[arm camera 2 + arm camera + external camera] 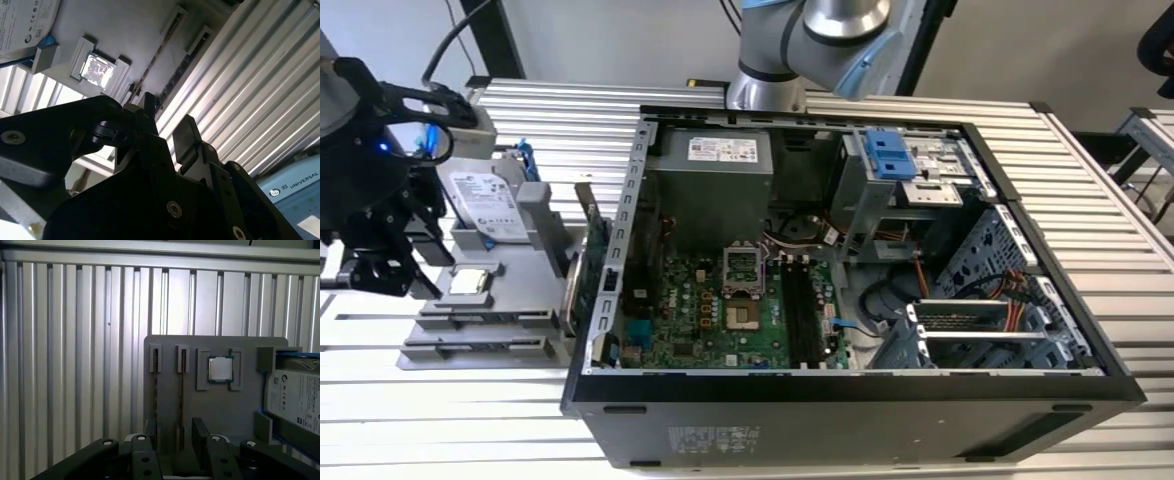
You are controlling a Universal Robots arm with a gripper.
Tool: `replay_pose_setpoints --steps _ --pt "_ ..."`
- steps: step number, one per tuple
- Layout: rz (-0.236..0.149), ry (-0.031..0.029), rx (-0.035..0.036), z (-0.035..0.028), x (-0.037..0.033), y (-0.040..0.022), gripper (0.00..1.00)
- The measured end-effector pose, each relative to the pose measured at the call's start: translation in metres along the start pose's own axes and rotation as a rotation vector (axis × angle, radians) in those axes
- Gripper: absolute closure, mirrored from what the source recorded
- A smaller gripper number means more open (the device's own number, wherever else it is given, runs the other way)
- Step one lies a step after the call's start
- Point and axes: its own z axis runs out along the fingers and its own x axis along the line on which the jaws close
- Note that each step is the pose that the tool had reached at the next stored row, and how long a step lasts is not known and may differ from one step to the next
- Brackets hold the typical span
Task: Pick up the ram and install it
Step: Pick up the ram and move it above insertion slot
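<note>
Ram [181,395] appears in the first wrist view as a thin, dark strip seen edge-on. It stands in a narrow slot of the grey fixture [235,410], just beside the square processor chip [220,369]. The gripper [176,436] hangs over the slot's near end, spread and empty.

In the second wrist view, the ram [156,56] shows as a thin brownish line along the fixture [135,30]. The gripper [167,120] is spread, with nothing pinched.

In the exterior view, the gripper [384,278] points down over the fixture [480,320] on the ribbed counter [454,420]. It sits at the exterior view's left, well apart from the open computer case [854,385]. The arm base [767,90] stands beyond the case.
</note>
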Motion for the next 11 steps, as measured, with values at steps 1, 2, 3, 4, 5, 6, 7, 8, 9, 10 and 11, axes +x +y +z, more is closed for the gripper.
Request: replay_pose_setpoints --steps 1,2,3,4,5,6,7,8,9,10,11 --pt "0.000 0.0000 0.0000 0.0010 0.0000 0.0000 0.00" --pt "0.000 0.0000 -0.0001 0.0021 0.0001 0.0000 0.00" --pt "0.000 0.0001 -0.0001 0.0032 0.0001 0.0000 0.00" --pt "0.000 0.0001 -0.0001 0.0042 0.0001 -0.0001 0.00" --pt "0.000 0.0002 -0.0001 0.0052 0.0002 -0.0001 0.00" --pt "0.000 0.0003 0.0000 0.0062 0.0002 -0.0001 0.00" --pt "0.000 0.0003 0.0000 0.0070 0.0003 -0.0001 0.00" --pt "0.000 0.0002 0.0000 0.0078 0.0003 -0.0001 0.00" --pt "0.000 0.0003 0.0000 0.0085 0.0003 -0.0002 0.00" --pt "0.000 0.0003 0.0000 0.0093 0.0003 -0.0002 0.00" --pt "0.000 0.0003 0.0000 0.0101 0.0004 -0.0001 0.00"
